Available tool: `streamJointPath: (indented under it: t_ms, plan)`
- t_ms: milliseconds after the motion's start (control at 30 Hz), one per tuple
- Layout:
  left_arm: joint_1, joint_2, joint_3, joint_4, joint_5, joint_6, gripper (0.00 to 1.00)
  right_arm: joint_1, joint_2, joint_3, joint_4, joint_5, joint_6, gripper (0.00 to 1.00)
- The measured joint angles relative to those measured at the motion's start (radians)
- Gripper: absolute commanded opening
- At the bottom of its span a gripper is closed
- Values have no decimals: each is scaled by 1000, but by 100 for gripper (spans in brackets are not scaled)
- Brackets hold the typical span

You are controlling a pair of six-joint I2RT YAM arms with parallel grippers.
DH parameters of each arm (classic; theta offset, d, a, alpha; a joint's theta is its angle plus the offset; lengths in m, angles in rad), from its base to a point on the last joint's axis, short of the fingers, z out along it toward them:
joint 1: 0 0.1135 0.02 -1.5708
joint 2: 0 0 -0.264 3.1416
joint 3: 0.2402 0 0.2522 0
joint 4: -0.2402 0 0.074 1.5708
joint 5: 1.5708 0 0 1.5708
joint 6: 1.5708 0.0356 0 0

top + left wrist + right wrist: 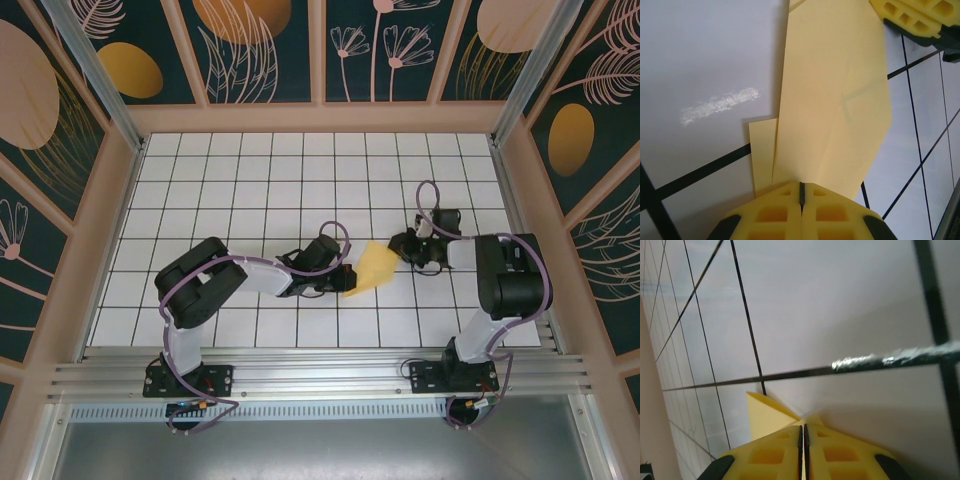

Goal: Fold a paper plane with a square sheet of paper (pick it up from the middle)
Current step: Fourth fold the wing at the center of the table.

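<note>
The square sheet of paper [372, 268] is folded into a yellow, pointed, layered dart shape with a centre crease, and it lies on the white grid table between the two arms. My left gripper [345, 284] is shut on its lower-left end. In the left wrist view the paper [835, 100] runs away from the closed left gripper [801, 186], with a loose flap on the left. My right gripper [401, 246] is slightly open at the upper-right end. In the right wrist view a corner of the paper [765, 415] sticks out beside the slightly open right gripper [803, 428]. The right gripper's yellow fingers [915, 17] appear at the far end.
The white tiled table [300, 180] with black grid lines stretches behind and beside the arms. Wooden-framed patterned walls [320, 110] close it in at the back and sides. A metal rail [320, 375] carries the arm bases at the near edge. A scuff mark [720, 104] lies on one tile.
</note>
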Motion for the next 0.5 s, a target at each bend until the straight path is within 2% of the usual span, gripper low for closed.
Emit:
streamJointPath:
  t_ms: [133,300,400,500]
  plan:
    - [0,0,0,1,0,0,0,-39,0,40,-22,49,-32,14]
    - [0,0,0,1,0,0,0,-49,-12,71,-42,34,-57,16]
    - [0,0,0,1,0,0,0,-18,-63,61,-50,13,-56,16]
    - [0,0,2,0,0,0,0,59,-118,37,-36,-9,-43,14]
